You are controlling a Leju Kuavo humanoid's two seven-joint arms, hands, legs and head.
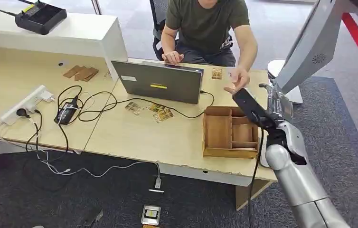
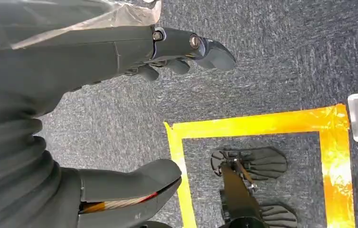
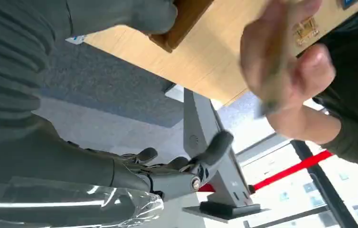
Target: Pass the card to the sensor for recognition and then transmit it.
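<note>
Card: looks to be in the person's hand, at the table's far right edge, about 1 o'clock from the wooden tray; in the right wrist view it's a motion-blurred tan strip between their fingers, so edges and print are unreadable. Right hand is raised over the tray's far right corner, dark and flat, reaching toward that hand at roughly 11 o'clock from its own forearm. Its fingers are spread apart, thumb well clear, nothing between them; can't tell if it touches the person's hand. Right forearm comes up from 5 o'clock, silver, wrist partly behind a cable. Left hand hangs low over grey carpet and yellow floor tape, fingers apart, holding nothing. Tray compartments are partly hidden by the right hand. Laptop sits at 10 o'clock from the tray, with loose cards in front of it. The grey stand at 2 o'clock is cut off by the frame.
</note>
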